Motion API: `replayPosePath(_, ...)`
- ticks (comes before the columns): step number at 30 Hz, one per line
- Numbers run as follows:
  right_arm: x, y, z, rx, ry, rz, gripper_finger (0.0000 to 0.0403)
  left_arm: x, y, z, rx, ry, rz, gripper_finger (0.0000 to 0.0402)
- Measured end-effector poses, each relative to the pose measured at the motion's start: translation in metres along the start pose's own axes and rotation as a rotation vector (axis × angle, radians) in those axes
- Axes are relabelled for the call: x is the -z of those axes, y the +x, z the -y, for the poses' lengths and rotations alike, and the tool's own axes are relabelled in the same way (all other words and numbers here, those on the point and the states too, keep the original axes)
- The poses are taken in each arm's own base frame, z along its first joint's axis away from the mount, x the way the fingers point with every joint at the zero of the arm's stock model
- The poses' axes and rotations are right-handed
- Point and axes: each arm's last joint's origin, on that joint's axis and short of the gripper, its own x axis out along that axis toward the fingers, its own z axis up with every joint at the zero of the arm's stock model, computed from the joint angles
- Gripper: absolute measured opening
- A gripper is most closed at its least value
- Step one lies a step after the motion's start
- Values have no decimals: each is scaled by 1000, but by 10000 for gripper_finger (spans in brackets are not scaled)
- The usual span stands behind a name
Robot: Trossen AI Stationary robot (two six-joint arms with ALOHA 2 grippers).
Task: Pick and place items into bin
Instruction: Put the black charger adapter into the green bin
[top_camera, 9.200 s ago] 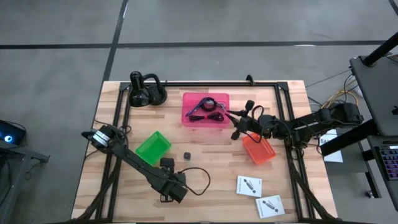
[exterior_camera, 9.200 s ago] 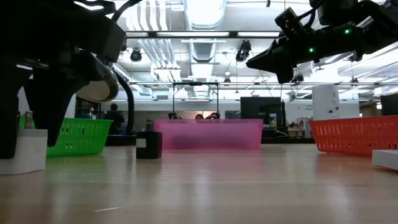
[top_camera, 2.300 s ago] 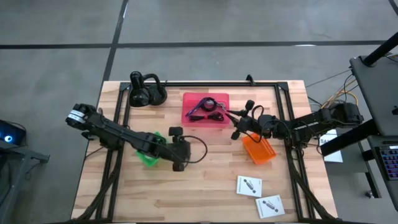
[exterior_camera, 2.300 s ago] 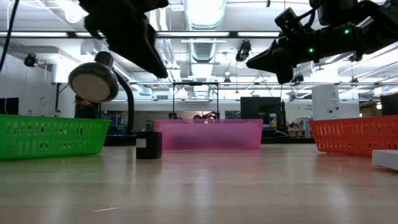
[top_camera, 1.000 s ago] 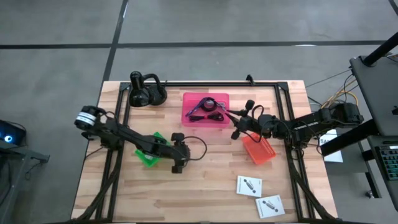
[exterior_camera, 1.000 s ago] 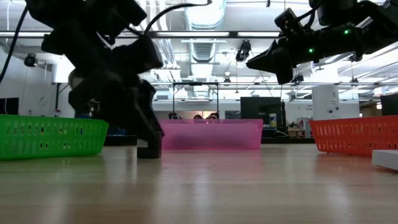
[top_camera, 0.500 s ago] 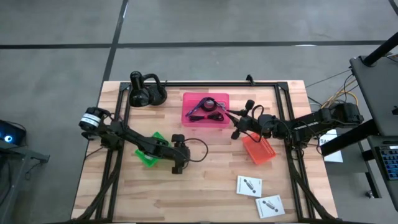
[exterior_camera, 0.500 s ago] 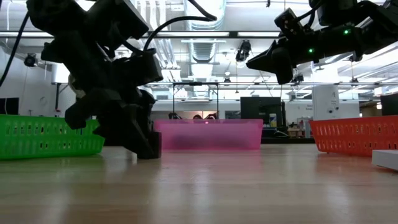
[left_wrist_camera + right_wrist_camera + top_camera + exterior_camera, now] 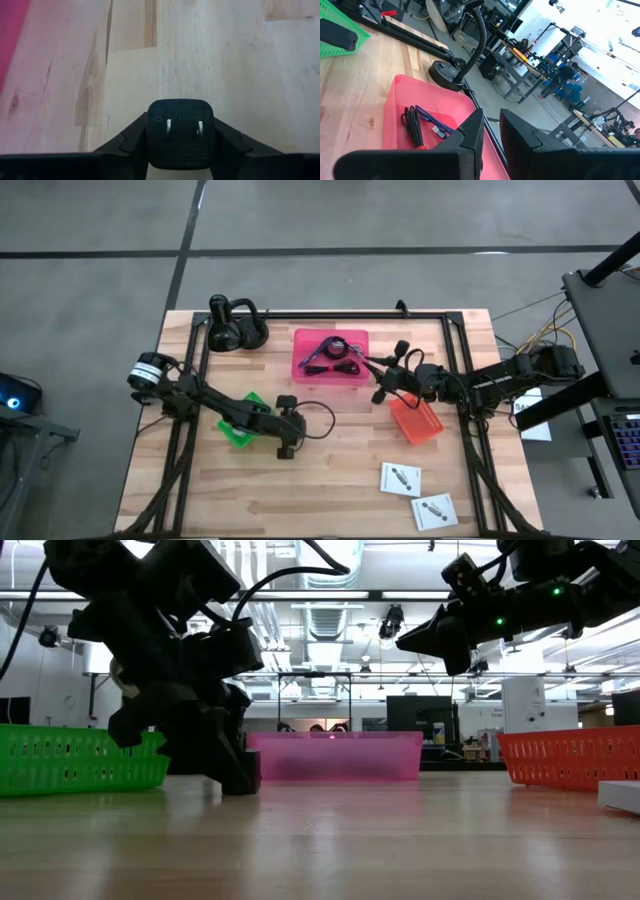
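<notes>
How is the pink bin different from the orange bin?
The pink bin holds cables, a purple one and a black one; nothing can be made out in the orange bin. The pink bin sits square to the table's edges at the back; the orange bin is turned at an angle, farther right. Both are small plastic baskets on the wooden table.

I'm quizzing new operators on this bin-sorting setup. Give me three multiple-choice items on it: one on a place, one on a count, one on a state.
1. Where is the dark cube? A inside a bin; B between the left gripper's jaws; C on the floor.
2. How many white packets lie on the table? A one; B two; C four.
3. The pink bin is: A empty; B overturned; C holding cables.
Answers: B, the left wrist view shows the jaws flanking it; B, two lie side by side; C, purple and black cables lie inside.
</notes>
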Motion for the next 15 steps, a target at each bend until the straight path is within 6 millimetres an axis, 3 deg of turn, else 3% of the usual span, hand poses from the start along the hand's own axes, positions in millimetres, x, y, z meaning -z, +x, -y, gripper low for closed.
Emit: replayPosePath(15, 0, 0, 0, 0, 1, 0, 52, -14, -5, 0, 6, -11, 39, 133)
